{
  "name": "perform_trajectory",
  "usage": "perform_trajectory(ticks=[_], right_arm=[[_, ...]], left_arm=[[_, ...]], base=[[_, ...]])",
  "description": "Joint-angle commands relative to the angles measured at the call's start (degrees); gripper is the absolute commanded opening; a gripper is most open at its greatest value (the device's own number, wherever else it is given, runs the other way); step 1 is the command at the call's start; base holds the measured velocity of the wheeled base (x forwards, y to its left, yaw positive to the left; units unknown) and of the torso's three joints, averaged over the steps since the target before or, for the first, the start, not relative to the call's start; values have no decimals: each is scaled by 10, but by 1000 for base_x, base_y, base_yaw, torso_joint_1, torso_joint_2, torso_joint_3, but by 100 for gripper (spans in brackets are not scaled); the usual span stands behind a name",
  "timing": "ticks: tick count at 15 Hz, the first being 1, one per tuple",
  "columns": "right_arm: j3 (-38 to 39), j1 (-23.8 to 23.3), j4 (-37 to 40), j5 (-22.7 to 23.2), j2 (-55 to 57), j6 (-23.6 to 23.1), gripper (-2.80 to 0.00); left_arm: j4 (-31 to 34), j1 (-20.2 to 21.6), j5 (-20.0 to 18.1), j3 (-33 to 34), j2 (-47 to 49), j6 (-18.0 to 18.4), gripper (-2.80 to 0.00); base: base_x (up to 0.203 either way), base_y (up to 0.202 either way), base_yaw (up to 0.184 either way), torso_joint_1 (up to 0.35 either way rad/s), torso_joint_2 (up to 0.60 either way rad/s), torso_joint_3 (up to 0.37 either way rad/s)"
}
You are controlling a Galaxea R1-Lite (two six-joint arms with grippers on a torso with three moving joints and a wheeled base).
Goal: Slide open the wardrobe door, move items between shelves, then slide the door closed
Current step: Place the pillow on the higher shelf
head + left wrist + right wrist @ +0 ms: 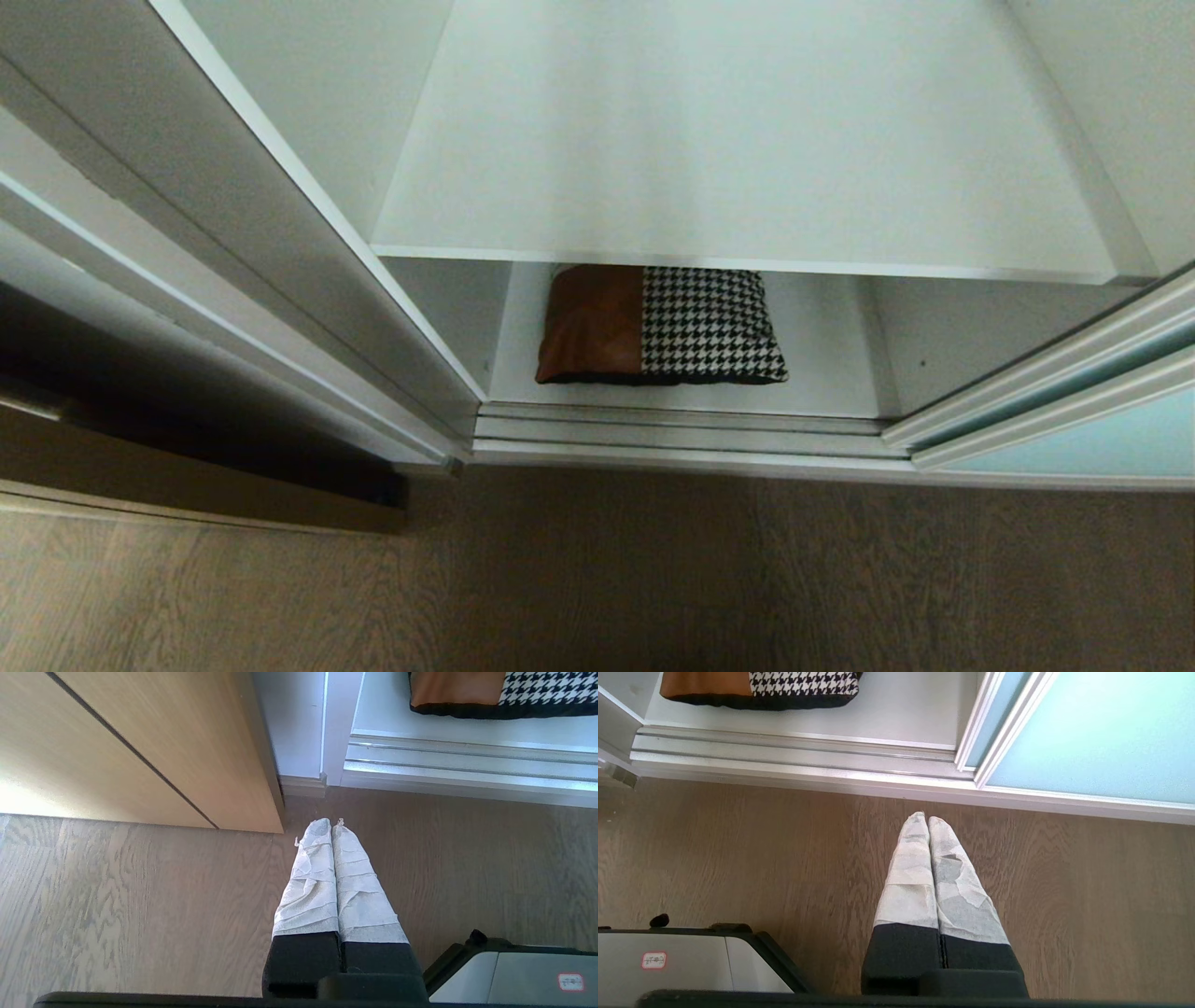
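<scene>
The wardrobe stands open in front of me. A cushion (661,325), rust-brown and houndstooth over black, lies on the bottom shelf (822,373) under a bare white upper shelf (747,140). The frosted aqua sliding door (1074,420) is slid to the right of the opening. My left gripper (331,823) hangs shut over the wooden floor, short of the door track (467,760); the cushion (495,693) lies beyond it. My right gripper (923,819) is shut too, above the floor before the track (794,751), with the cushion (761,688) and the door (1087,732) ahead. Neither gripper holds anything.
A tan wooden panel (140,746) stands left of the wardrobe, with a white side wall (280,233) between. My base's grey and black corner (509,975) shows beside the left gripper, and the base (691,961) beside the right one. Wooden floor (653,579) spreads before the wardrobe.
</scene>
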State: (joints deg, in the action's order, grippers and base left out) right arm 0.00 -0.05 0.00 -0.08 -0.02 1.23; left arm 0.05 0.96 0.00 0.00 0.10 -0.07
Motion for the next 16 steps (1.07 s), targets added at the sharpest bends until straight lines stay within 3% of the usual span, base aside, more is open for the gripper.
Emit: perform_trajectory(ticks=[1,16], right_arm=[[1,0,0,0,0,0,-280],[1,0,0,0,0,0,-280]], left_arm=[[0,0,0,1,1,0,-280],[0,0,0,1,1,0,-280]], base=[[0,0,0,0,0,0],[0,0,0,0,0,0]])
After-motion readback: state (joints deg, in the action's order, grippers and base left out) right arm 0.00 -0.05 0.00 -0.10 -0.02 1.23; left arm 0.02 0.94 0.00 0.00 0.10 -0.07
